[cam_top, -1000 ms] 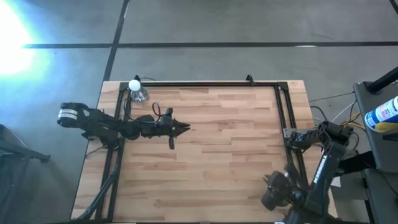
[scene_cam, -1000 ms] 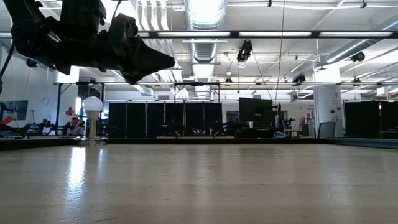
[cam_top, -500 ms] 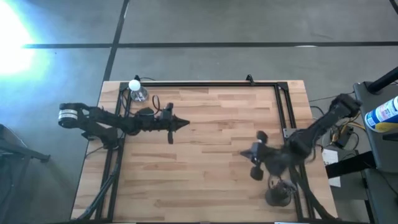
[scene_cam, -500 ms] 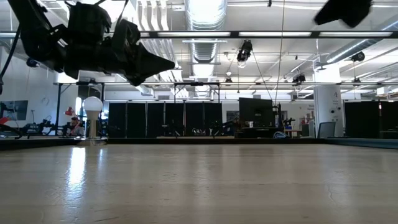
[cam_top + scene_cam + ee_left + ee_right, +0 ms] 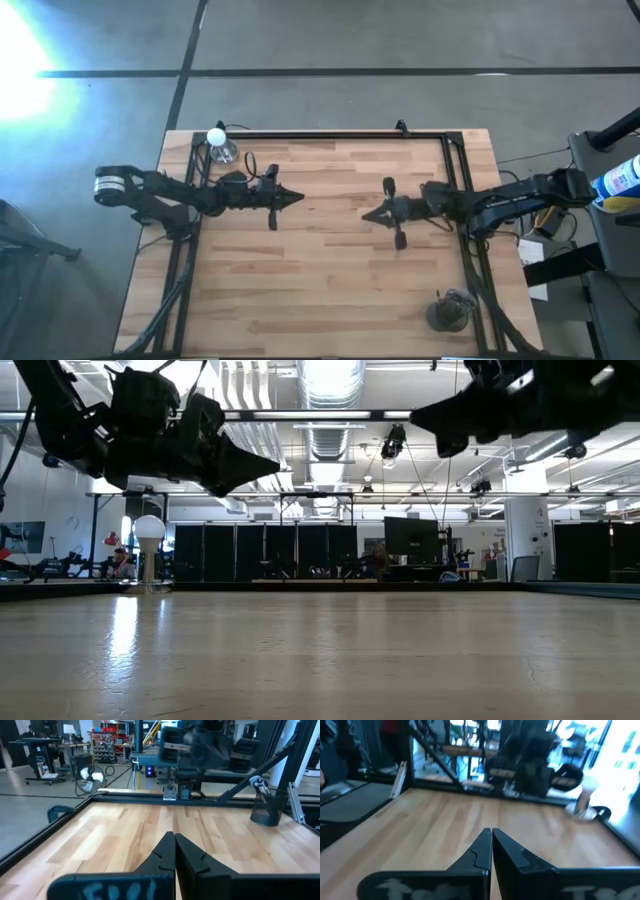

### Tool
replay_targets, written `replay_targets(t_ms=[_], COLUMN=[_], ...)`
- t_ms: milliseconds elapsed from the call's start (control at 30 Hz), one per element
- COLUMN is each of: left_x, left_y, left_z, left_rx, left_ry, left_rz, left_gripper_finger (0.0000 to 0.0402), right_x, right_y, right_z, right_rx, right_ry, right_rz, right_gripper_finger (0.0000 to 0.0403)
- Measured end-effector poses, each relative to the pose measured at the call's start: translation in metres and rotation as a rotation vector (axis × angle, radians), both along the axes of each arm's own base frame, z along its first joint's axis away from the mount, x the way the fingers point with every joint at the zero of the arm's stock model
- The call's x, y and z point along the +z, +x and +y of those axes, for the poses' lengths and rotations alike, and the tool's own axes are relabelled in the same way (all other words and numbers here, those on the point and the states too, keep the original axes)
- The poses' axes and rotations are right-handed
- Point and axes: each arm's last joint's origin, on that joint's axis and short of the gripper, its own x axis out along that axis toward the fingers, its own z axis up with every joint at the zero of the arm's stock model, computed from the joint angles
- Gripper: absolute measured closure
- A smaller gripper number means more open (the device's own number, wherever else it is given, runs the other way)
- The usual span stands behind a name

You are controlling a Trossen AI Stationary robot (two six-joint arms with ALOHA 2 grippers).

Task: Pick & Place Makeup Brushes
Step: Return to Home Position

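Wooden tabletop (image 5: 330, 290) beneath left hand (image 5: 299, 198), right hand (image 5: 366, 214); ceiling lights (image 5: 325, 375) overhead.

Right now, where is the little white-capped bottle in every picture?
High view: small clear bottle at the table's top-left corner.
Low view: bottle at left, on the far edge.
Left wrist view: not in it.
Right wrist view: blurred pale shape, likely the bottle.
Shared landmark: the left gripper, close by in high and low views.
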Motion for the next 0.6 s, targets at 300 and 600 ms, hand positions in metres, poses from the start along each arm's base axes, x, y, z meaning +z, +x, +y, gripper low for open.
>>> replay_targets(t_ms=[300, 600], left_x=[-0.024, -0.037], left_y=[-0.026, -0.070], left_z=[-0.005, -0.014], left_rx=[0.005, 0.042], left_ry=[0.002, -0.017], left_rz=[0.027, -0.034], left_gripper_finger=[0.0401, 0.0401], right_x=[-0.028, -0.048], right_y=[-0.013, -0.048], right_z=[-0.025, -0.027], right_rx=[-0.035, -0.086], right_ry=[-0.085, -0.104], right_rz=[-0.132, -0.154], right_gripper_finger=[0.0395, 0.0394])
